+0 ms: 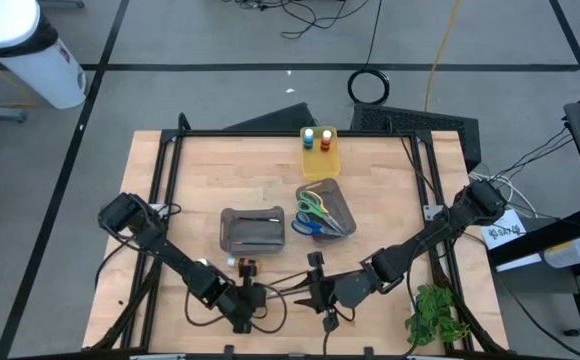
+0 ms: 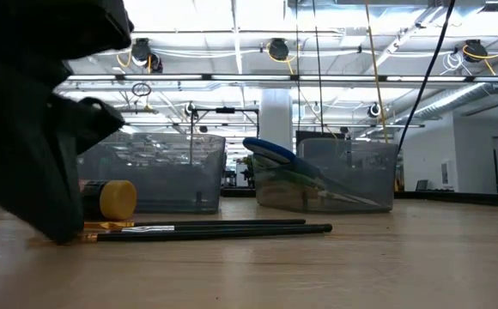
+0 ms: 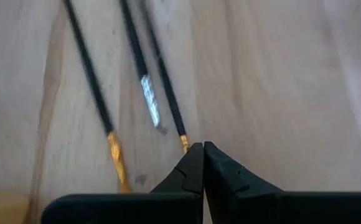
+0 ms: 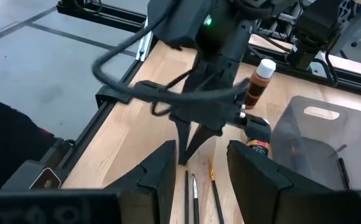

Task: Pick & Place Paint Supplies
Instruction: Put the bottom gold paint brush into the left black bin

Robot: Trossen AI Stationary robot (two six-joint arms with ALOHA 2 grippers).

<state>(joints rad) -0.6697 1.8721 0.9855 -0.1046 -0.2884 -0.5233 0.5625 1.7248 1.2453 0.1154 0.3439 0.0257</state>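
My left gripper is clenched on the tip end of one of the thin dark brushes with gold ferrules; right gripper released.

You're in a big open lab: exposed ceiling pipes, loose floor cables, and a metal-framed wooden tabletop.

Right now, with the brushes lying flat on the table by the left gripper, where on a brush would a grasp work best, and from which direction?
Probably from straight above, on the bare dark handle of a brush, fingers straddling it crosswise. The brushes lie flat and nearly parallel, close together, so a narrow pinch clear of the gold ferrule should take just one. The left gripper sits shut at their ferrule ends; the right gripper is open above them.
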